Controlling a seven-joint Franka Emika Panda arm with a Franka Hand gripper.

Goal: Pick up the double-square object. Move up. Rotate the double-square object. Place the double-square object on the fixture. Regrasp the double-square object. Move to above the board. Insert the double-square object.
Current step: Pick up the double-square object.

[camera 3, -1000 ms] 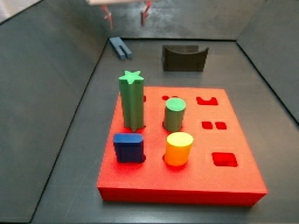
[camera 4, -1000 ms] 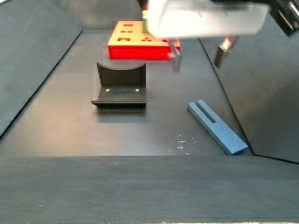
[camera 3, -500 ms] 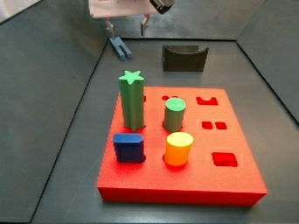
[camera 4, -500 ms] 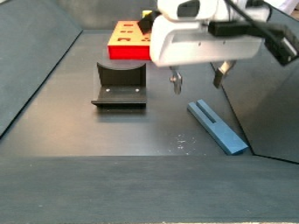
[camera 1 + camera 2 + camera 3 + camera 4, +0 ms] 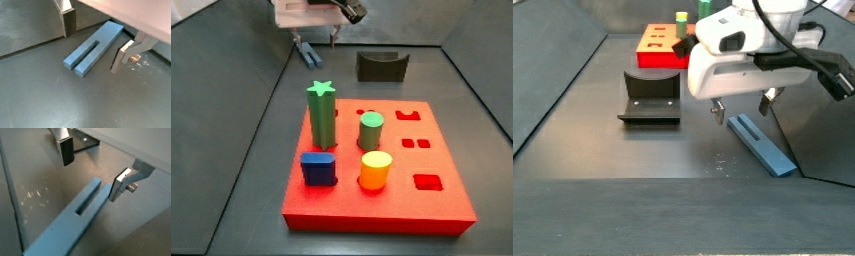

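The double-square object point(image 5: 763, 143) is a long grey-blue bar with a slot, lying flat on the dark floor near the wall; it also shows in a side view point(image 5: 309, 55). My gripper point(image 5: 742, 104) is open and low over the bar's far end, also seen in a side view point(image 5: 317, 40). In both wrist views the bar point(image 5: 95, 48) point(image 5: 67, 223) lies between the spread fingers point(image 5: 69, 22) point(image 5: 120, 185), not touched by them. The fixture point(image 5: 651, 97) point(image 5: 382, 66) stands apart from the bar. The red board point(image 5: 378, 190) point(image 5: 663, 47) lies further off.
On the board stand a green star post point(image 5: 322, 115), a green cylinder point(image 5: 372, 130), a yellow-orange cylinder point(image 5: 374, 170) and a short dark-blue block point(image 5: 318, 168). Sloped dark walls point(image 5: 814, 130) bound the floor close beside the bar.
My gripper has come down from high above to just over the bar, fingers now on either side of it. The bar, fixture and board have not moved.
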